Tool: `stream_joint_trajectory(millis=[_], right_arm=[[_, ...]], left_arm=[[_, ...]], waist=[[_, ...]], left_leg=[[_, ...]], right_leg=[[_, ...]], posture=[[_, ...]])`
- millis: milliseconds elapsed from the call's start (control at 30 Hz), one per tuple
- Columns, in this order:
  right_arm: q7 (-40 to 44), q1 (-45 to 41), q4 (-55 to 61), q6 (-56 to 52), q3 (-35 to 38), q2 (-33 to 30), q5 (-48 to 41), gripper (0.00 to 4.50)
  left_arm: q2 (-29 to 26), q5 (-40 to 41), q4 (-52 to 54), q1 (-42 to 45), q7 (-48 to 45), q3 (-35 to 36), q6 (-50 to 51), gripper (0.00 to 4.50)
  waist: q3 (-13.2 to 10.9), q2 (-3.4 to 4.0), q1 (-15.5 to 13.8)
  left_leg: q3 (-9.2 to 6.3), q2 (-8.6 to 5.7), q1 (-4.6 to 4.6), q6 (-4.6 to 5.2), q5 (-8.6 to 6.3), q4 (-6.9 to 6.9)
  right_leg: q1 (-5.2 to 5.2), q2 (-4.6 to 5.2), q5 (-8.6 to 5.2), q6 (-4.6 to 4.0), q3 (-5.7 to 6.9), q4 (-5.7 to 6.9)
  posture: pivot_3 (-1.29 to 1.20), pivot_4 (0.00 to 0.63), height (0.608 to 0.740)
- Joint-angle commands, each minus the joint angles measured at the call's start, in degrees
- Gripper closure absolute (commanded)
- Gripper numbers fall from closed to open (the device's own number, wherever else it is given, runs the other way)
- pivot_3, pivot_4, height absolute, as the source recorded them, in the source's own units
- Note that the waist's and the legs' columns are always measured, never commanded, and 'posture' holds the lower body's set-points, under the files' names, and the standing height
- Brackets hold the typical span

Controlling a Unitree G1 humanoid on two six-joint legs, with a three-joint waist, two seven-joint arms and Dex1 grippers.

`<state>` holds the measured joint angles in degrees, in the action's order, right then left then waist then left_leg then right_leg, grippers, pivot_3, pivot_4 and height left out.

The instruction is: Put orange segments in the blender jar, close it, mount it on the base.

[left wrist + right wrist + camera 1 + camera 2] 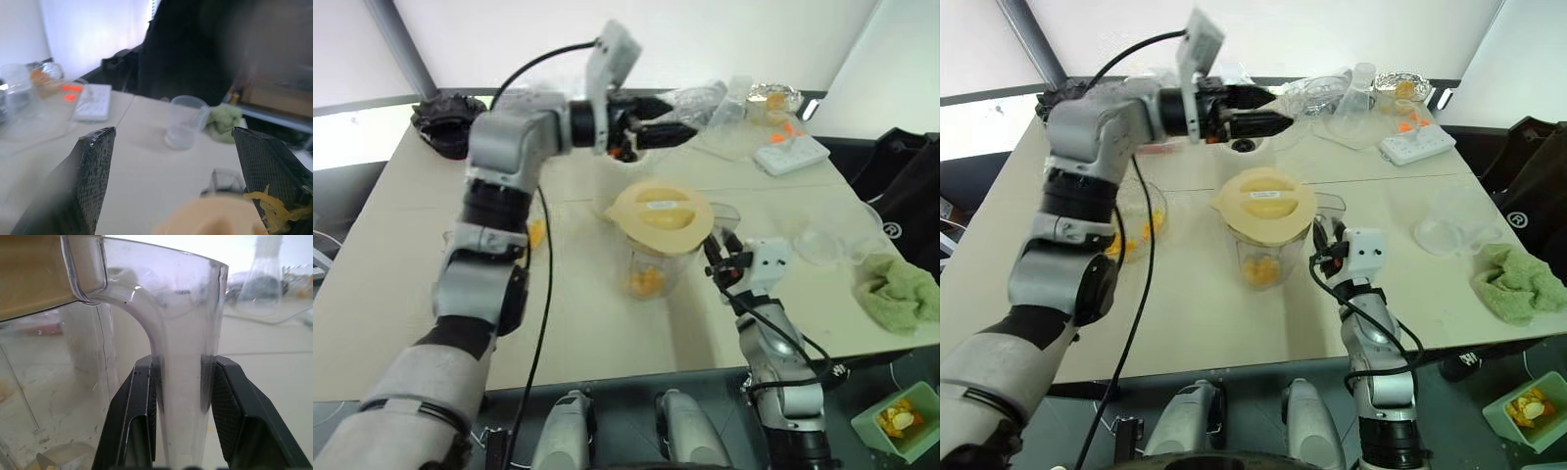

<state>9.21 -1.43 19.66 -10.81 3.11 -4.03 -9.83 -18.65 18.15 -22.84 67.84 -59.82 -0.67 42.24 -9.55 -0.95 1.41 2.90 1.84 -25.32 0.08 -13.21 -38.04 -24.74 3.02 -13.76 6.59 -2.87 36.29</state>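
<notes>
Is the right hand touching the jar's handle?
Touching. In the right wrist view the right hand has both fingers pressed flat against the handle of the jar.

The clear blender jar is held upright above the middle of the table, a cream lid on its rim and its side handle pinched between black fingers. Orange segments lie at its bottom. The cream base sits behind it.
</notes>
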Motion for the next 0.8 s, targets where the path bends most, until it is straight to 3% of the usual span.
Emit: stream_joint_trajectory(millis=[33,200,433,533,633,800], right_arm=[[-1.31,-4.17,7.21,-1.40,3.28,-0.90,-3.16,3.43],[-3.38,-15.98,10.79,-14.04,9.10,-7.47,-6.45,3.43],[-4.82,-37.18,2.94,-26.79,15.17,-16.01,-11.01,3.43],[-3.97,-50.78,-8.77,-27.66,14.16,-19.07,-10.29,3.43],[-1.88,-65.05,-28.70,-20.12,10.29,-18.30,-6.72,3.43],[0.32,-75.97,-53.16,-5.84,8.42,-14.95,-2.96,3.43]], left_arm=[[-4.68,0.15,10.66,-7.11,1.82,1.31,-1.25,0.56],[-10.53,3.87,25.93,-22.92,5.37,5.44,3.61,0.56],[-9.82,4.92,32.65,-33.71,11.86,6.06,3.19,0.56],[-8.79,5.97,35.29,-38.19,13.76,6.87,2.36,0.56],[-7.41,8.32,39.26,-43.41,15.39,8.50,1.88,0.56],[-7.31,11.61,43.35,-47.76,17.39,9.77,3.39,0.56]], waist=[[-0.01,0.01,-0.08],[-0.08,0.10,-0.33],[-0.12,0.08,-0.74],[-0.15,0.13,-0.38],[-0.18,0.17,0.62],[-0.17,0.16,1.21]], left_leg=[[-0.02,0.04,0.01,0.00,0.00,0.00],[-0.05,0.10,0.00,-0.03,0.02,-0.01],[0.03,-0.02,0.00,-0.14,0.08,-0.07],[0.10,-0.02,0.02,-0.14,0.08,-0.07],[0.21,0.00,0.01,-0.13,0.08,0.02],[0.21,0.01,0.02,-0.13,0.08,0.23]], right_leg=[[0.00,-0.04,0.01,0.00,0.00,0.01],[-0.03,0.01,0.02,-0.02,-0.03,0.06],[0.04,0.24,-0.06,-0.23,0.06,0.04],[0.03,0.27,-0.04,-0.24,0.03,0.03],[-0.09,0.26,0.01,-0.22,0.00,0.04],[-0.13,0.16,0.10,-0.07,0.05,0.05]], posture=[[0.00,0.150,0.740],[0.00,0.150,0.740],[0.00,0.150,0.740],[0.00,0.150,0.740],[0.00,0.150,0.740],[0.00,0.150,0.740]])
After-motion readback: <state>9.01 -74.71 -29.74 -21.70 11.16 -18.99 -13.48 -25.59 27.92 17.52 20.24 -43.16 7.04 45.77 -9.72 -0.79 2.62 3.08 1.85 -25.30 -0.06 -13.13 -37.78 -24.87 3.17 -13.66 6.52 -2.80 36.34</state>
